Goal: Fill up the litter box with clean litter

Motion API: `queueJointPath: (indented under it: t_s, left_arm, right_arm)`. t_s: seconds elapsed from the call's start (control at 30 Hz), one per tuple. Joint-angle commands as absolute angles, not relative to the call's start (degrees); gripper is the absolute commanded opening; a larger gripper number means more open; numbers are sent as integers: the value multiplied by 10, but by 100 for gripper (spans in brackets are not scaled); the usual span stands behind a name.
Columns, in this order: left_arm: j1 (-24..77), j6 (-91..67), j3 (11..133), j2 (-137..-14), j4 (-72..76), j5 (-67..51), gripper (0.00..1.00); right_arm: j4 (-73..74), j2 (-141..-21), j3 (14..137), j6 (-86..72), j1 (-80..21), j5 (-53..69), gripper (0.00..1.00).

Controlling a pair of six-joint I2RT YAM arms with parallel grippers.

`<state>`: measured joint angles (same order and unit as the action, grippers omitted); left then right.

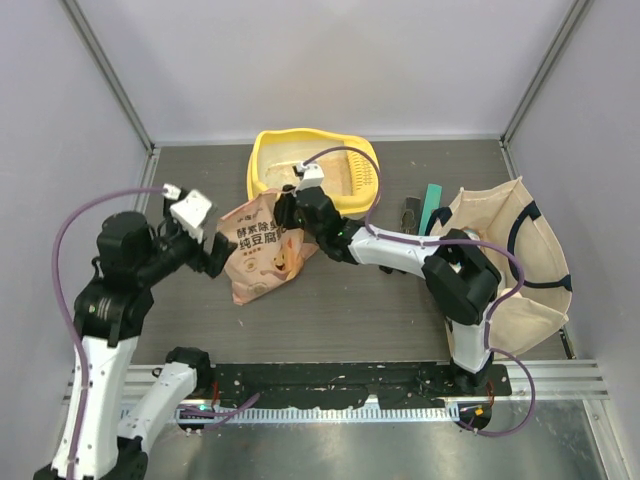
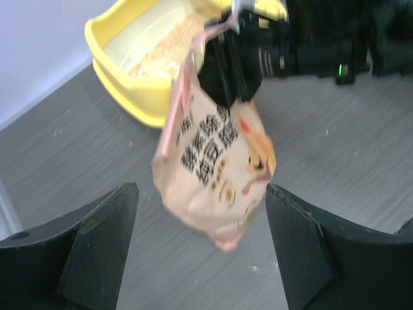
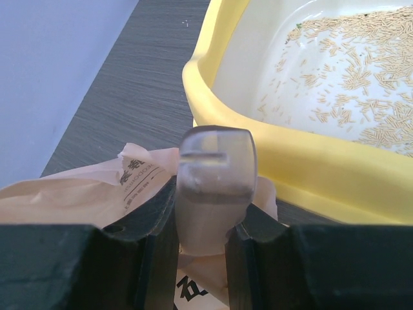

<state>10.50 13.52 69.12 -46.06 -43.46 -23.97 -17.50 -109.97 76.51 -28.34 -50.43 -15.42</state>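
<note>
The soft peach-orange plastic bag of litter (image 2: pixel 219 161) slumps from its top edge, which the right pincer (image 3: pixel 210 194) pinches tight in a narrow grip. The left pincer (image 1: pixel 214 252) stands wide and holds nothing. The bag is just ahead of it, in line with the gap between its fingers and clear of both. I can't tell whether the bag's bottom rests on the grey worktop (image 1: pixel 380 300).

Just beyond the right pincer sits the large yellow plastic litter box (image 3: pixel 271 155), with only a thin scatter of pale beige granules (image 3: pixel 361 84) on its pale floor.

To my eye that bag will be awkward. The film is limp and probably slick, the belly bulges low where the weight sits, and it is likely to swing and sag. A pinch at the top alone may slip or stretch the film. I'd keep the top hold and have the free pincer take the lower belly or a bottom corner, so the bag can be tipped over the rim.

The right wrist view shows the pinch on the crumpled edge and the litter in the tray, but only part of the bag's body. The left wrist view shows the whole slumped bag and the open fingers, though blurred. Only the overhead view shows the cream canvas tote (image 1: pixel 510 250), well off to the right of the right pincer.
</note>
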Motion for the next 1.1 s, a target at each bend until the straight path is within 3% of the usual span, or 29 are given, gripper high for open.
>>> queueJointPath:
  t_s: [0.0, 0.07, 0.17, 0.3, 0.37, 0.43, 0.57, 0.83, 1.07]
  left_arm:
    - [102, 243, 649, -430, -620, -198, 82]
    - [102, 279, 608, -420, -641, -193, 79]
    - [101, 328, 536, -399, -637, -164, 61]
    - [99, 332, 484, -407, -614, -125, 19]
    - [98, 329, 470, -424, -614, -131, 8]
    - [97, 324, 457, -446, -608, -134, 7]
    - [97, 343, 415, -470, -538, -154, 24]
    - [97, 397, 338, -510, -410, -162, 26]
    - [105, 372, 301, -558, -273, -163, 27]
  right_arm:
    - [-59, -1087, 732, -191, -492, -153, 1]
    - [-60, -1088, 737, -180, -490, -163, 1]
    - [-63, -1093, 748, -157, -495, -191, 1]
    - [-57, -1091, 745, -135, -495, -229, 1]
    - [-56, -1098, 736, -135, -495, -235, 1]
    - [-48, -1119, 731, -148, -496, -221, 1]
    - [-34, -1155, 716, -183, -505, -186, 1]
    - [-39, -1182, 693, -259, -506, -47, 1]
    - [-112, -1200, 709, -328, -473, 151, 1]
